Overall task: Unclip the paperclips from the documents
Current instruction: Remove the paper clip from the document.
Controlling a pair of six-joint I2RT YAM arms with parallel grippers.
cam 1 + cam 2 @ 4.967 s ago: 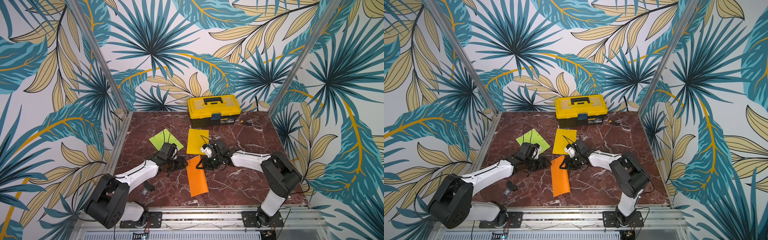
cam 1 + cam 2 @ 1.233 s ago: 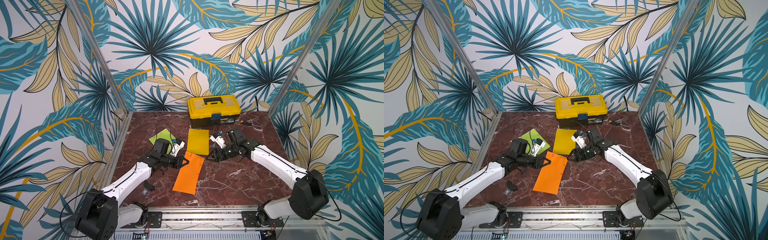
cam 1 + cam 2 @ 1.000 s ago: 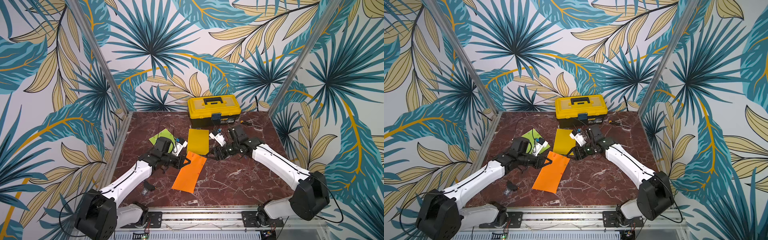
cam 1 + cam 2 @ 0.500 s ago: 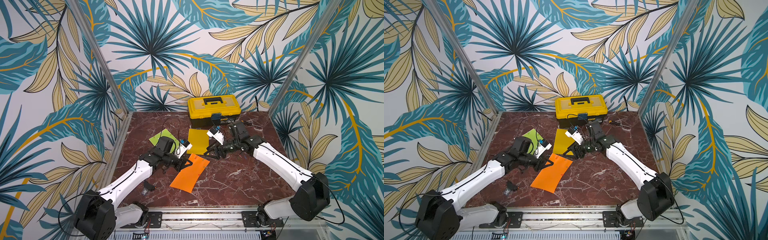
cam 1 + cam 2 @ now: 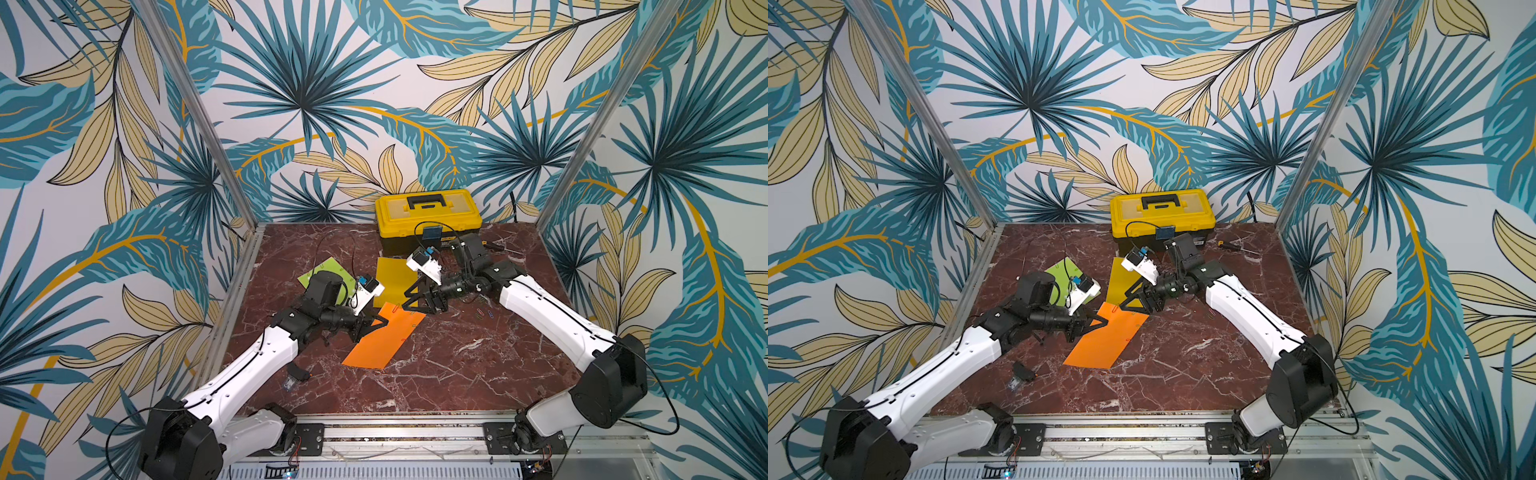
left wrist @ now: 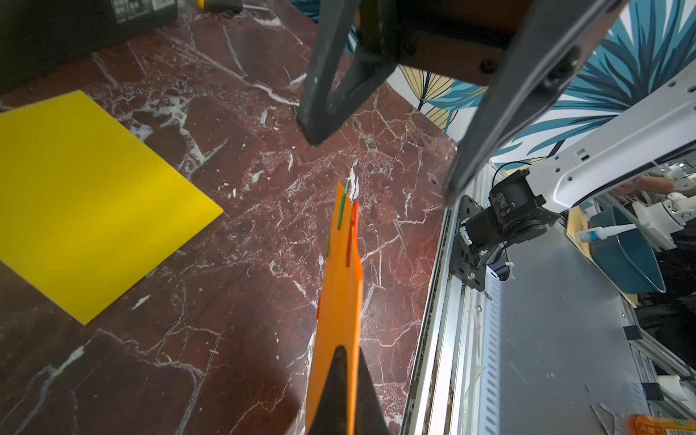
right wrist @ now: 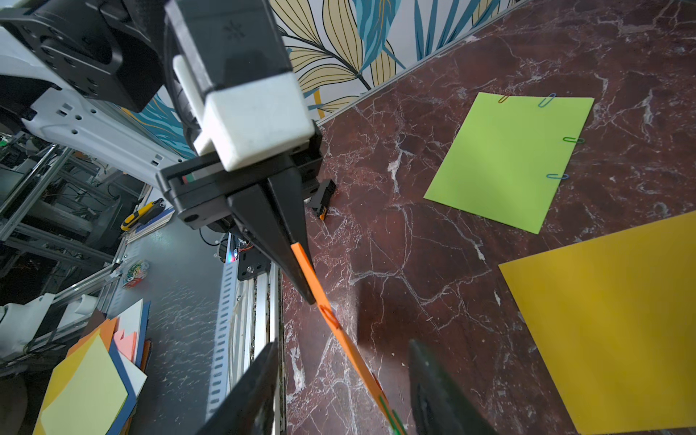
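Observation:
My left gripper [image 6: 341, 361] is shut on one corner of the orange document [image 5: 384, 340], holding that end lifted and tilted. A green paperclip [image 6: 342, 211] and a red paperclip [image 6: 352, 233] sit on its raised far edge. My right gripper [image 7: 342, 376] is open, its fingers [image 7: 256, 384] standing either side of that clipped edge without touching it. The lime green document [image 7: 508, 158] lies flat with several paperclips along its edges, a blue one [image 7: 546, 101] among them. The yellow document [image 5: 392, 276] lies flat between the two arms.
A yellow-and-black toolbox [image 5: 428, 212] stands at the back wall, a screwdriver [image 5: 496, 246] to its right. Loose paperclips [image 5: 484, 313] lie on the marble under my right arm. A small black object [image 5: 297, 372] lies near the front left.
My right gripper is still at the orange document's raised edge. The left gripper has lifted and turned the orange document slightly.

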